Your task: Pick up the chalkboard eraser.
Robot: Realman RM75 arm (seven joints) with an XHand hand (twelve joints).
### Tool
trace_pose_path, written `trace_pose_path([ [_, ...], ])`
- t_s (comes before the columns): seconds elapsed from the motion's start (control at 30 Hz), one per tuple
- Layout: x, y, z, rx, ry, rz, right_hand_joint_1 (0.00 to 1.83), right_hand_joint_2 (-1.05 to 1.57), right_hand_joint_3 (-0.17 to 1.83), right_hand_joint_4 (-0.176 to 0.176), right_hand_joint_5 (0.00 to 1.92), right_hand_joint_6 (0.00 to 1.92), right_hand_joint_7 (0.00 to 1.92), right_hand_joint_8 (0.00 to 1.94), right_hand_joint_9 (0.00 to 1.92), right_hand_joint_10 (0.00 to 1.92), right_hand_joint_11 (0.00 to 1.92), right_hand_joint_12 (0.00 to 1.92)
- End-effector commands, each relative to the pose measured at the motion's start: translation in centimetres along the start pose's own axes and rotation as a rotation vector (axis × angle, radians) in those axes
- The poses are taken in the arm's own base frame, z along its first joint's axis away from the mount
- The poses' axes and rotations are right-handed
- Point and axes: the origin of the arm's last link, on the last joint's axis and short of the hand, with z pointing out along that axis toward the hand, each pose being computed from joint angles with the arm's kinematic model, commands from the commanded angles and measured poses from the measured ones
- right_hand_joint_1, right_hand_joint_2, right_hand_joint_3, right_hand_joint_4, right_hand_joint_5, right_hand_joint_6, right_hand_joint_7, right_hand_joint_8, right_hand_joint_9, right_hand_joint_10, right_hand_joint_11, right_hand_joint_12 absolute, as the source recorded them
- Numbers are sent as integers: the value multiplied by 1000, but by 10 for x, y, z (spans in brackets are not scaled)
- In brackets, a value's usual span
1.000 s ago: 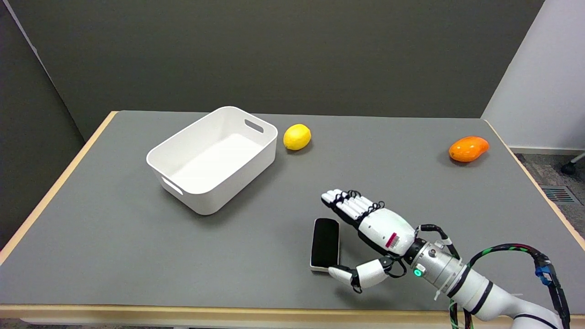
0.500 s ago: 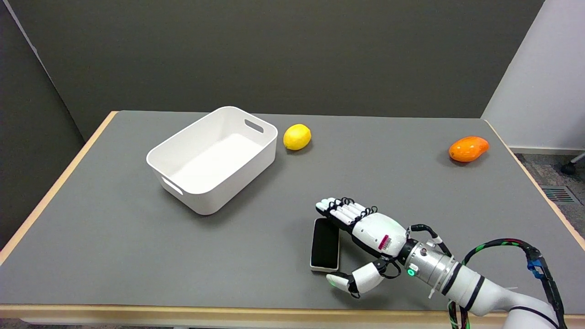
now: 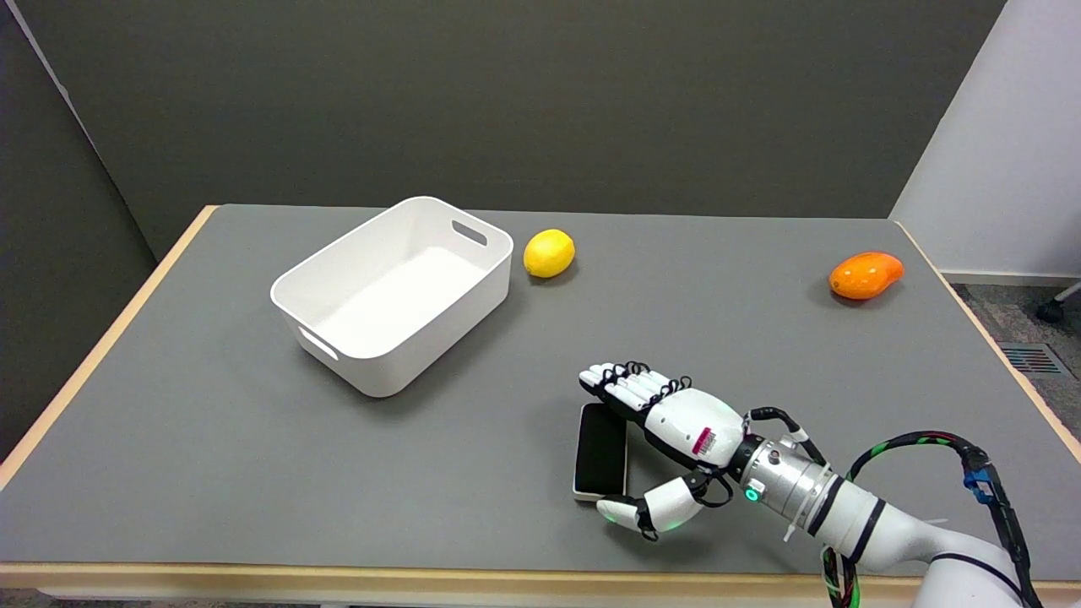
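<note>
Head view: right hand (image 3: 667, 439), fingers spread and holding nothing, has crept leftward over the last second, thumb now at the eraser's (image 3: 600, 452) near end, fingers past its far end. Eraser lies flat on the bench (image 3: 211, 439), unlifted; bracketed for closing. Beyond: bin (image 3: 393, 291), lemon (image 3: 549, 252).

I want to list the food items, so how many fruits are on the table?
2. A yellow lemon lies just right of the white bin; an orange mango lies near the table's far right edge.

Spread hand (image 3: 676, 422) (right) flanking eraser (image 3: 600, 449)
</note>
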Motion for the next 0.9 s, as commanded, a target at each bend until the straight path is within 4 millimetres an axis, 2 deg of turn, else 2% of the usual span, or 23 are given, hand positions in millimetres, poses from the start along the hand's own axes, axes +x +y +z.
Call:
trace_pose_path([
  [0.03,-5,3,4,-16,-12,7,504,573,708,-54,-1,-1,-1,-1,-1,29,-1,793],
  [0.37,-9,5,4,-24,-14,7,506,575,707,-51,-1,-1,-1,-1,-1,10,-1,785],
  [0.43,-9,10,5,-33,-16,-14,507,575,707,-51,-1,-1,-1,-1,-1,9,-1,783],
  [0.47,-8,5,5,-23,-11,5,507,575,707,-51,-1,-1,-1,-1,-1,9,-1,783],
  [0.67,-8,5,6,-22,-5,3,514,576,709,-50,-1,-1,-1,-1,-1,6,-1,782],
  [0.9,-7,1,4,-4,111,-1,613,592,741,-55,-1,-1,-1,-1,-1,-1,-1,785],
])
